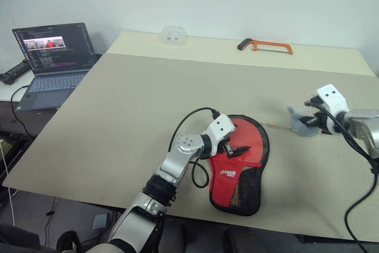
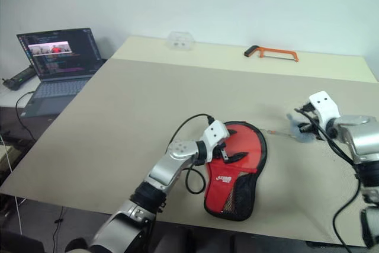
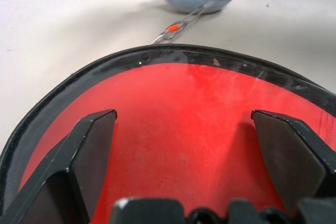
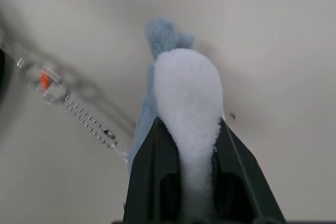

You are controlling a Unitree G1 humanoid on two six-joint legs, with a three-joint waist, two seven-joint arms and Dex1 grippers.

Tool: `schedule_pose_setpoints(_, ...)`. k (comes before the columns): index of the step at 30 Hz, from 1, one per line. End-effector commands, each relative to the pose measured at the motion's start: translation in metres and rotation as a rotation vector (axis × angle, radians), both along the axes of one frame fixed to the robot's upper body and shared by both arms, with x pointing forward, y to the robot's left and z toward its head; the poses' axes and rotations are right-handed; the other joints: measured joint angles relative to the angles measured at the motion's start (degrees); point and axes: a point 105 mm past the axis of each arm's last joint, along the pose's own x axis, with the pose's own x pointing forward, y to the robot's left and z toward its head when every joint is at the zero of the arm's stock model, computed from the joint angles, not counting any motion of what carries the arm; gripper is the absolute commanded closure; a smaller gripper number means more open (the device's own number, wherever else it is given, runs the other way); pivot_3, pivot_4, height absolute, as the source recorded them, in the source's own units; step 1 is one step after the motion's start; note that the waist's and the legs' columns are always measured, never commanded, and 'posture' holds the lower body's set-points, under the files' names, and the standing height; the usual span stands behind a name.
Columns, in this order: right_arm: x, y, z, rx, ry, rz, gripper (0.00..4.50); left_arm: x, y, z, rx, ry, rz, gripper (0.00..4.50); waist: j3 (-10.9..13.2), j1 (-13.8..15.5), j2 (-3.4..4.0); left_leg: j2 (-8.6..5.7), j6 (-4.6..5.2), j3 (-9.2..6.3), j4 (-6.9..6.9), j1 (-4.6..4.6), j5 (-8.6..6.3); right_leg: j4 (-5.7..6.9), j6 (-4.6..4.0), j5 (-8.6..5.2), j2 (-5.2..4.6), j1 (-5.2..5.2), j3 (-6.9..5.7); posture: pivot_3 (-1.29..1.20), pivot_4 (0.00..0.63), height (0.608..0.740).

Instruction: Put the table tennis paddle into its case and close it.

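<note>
Bench (image 1: 118, 117) first: your beige top carries everything. Its case (image 1: 240, 173) lies flat near the front edge, red side up, mesh pocket toward you; you can't tell what is inside it. At twelve o'clock, along the far edge, sit an orange hacksaw (image 1: 265, 45) and a small clear box (image 1: 174, 35). Your left tool (image 1: 232, 147) rests over the case, fingers spread wide. At three o'clock from the case, your right tool (image 1: 312, 119) is clamped on a blue-and-white plush toy (image 4: 184, 103), its bead chain (image 4: 89, 124) trailing toward the case.

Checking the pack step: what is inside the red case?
The case lies shut under the open left gripper, so its inside is covered. The right gripper pinches a blue-and-white plush toy.
</note>
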Motion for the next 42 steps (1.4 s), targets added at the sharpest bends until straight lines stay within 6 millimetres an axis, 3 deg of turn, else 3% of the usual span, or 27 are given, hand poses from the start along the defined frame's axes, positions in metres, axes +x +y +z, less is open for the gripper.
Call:
schedule_pose_setpoints(1, -0.023, 0.003, 0.011, -0.109, 0.024, 0.189, 4.29, -0.007, 0.005, -0.032, 0.087, 0.079, -0.003, 0.00, 0.0, -0.1, 0.02, 0.00, 0.01, 0.01, -0.01, 0.04, -0.01, -0.02, 0.00, 0.00, 0.01, 0.03, 0.01, 0.00, 0.150, 0.740)
schedule_pose_setpoints(13, -0.132, 0.067, 0.002, -0.074, 0.279, 0.868, 4.29, -0.001, 0.008, -0.040, 0.159, 0.070, 0.002, 0.00, -0.1, -0.4, 0.14, -0.01, 0.08, -0.17, 0.01, 0.56, -0.08, -0.50, 0.14, 0.05, 0.05, 0.88, -0.19, 0.00, 0.150, 0.740)
schedule_pose_setpoints(18, -0.165, 0.095, 0.002, -0.006, 0.320, 1.076, 4.29, 0.000, 0.009, -0.042, 0.182, 0.063, -0.005, 0.00, -0.1, -0.4, 0.06, -0.03, 0.12, -0.19, 0.01, 0.69, -0.11, -0.85, 0.29, 0.14, 0.03, 1.20, -0.21, 0.00, 0.150, 0.740)
schedule_pose_setpoints(23, -0.207, 0.124, -0.012, 0.052, 0.404, 1.279, 4.30, 0.000, 0.009, -0.043, 0.200, 0.059, -0.014, 0.00, 0.0, -0.3, 0.01, -0.03, 0.12, -0.24, 0.01, 0.69, -0.12, -0.87, 0.29, 0.14, 0.03, 1.24, -0.24, 0.00, 0.150, 0.740)
schedule_pose_setpoints(29, -0.243, 0.138, -0.032, 0.115, 0.498, 1.400, 4.30, -0.002, 0.011, -0.047, 0.224, 0.061, -0.021, 0.00, -0.1, -0.2, -0.16, -0.03, 0.12, -0.28, 0.01, 0.71, -0.12, -0.88, 0.49, 0.02, 0.02, 1.27, -0.26, 0.00, 0.150, 0.740)
schedule_pose_setpoints(36, -0.272, 0.151, -0.029, 0.206, 0.546, 1.497, 4.30, -0.004, 0.016, -0.051, 0.253, 0.061, -0.028, 0.00, -0.1, -0.5, -0.36, 0.02, 0.10, -0.33, -0.01, 1.07, -0.15, -0.90, 0.53, 0.00, 0.04, 1.56, -0.19, 0.00, 0.150, 0.740)
schedule_pose_setpoints(42, -0.255, 0.150, -0.030, 0.176, 0.499, 1.441, 4.30, 0.000, 0.016, -0.049, 0.258, 0.054, -0.018, 0.00, -0.1, -0.5, -0.43, 0.05, 0.09, -0.32, -0.02, 1.06, -0.18, -0.92, 0.53, -0.01, 0.06, 1.56, -0.19, 0.00, 0.150, 0.740)
